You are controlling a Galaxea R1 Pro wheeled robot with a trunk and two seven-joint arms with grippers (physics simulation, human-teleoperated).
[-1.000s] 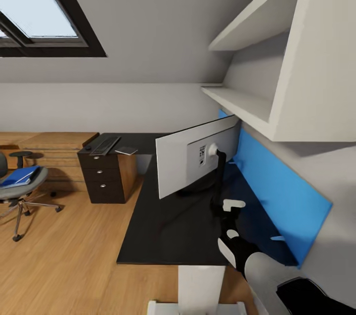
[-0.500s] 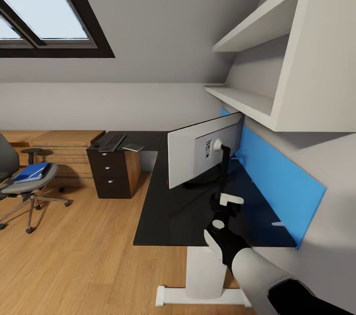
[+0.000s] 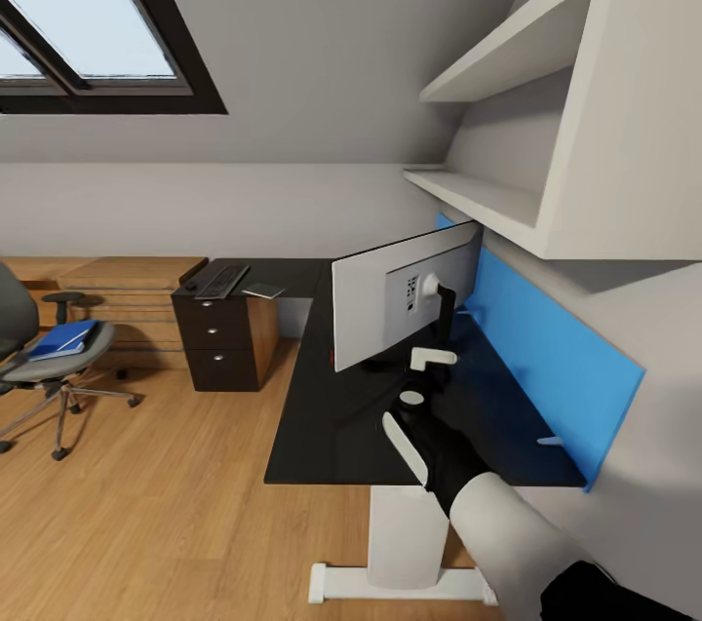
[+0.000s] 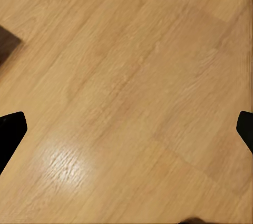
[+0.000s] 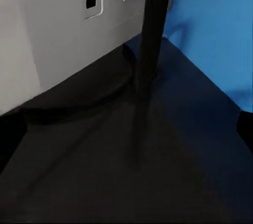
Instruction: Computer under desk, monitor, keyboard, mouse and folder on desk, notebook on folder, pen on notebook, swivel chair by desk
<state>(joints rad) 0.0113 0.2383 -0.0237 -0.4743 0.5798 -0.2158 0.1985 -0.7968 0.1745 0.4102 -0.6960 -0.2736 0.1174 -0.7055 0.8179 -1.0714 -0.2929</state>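
the monitor (image 3: pixel 405 299) is seen upright mid-frame on the desk (image 3: pixel 322 431), long axis level, back turned here. the right gripper (image 3: pixel 421 377) is held behind it, fingers apart; the left gripper's fingers are spread too.

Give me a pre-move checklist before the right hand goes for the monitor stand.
1. Monitor on the desk: ok, it stands upright with its back toward the camera.
2. Right hand lined up with the stand: ok, the post sits ahead of it in the right wrist view.
3. Right hand open and empty: ok, fingers spread, nothing between them.
4. Left hand free: ok, open over the wood floor.
5. Folder off the chair: not ok, it lies on the seat.
6. Keyboard beside the monitor: not ok, it lies at the desk's far end above the drawers.
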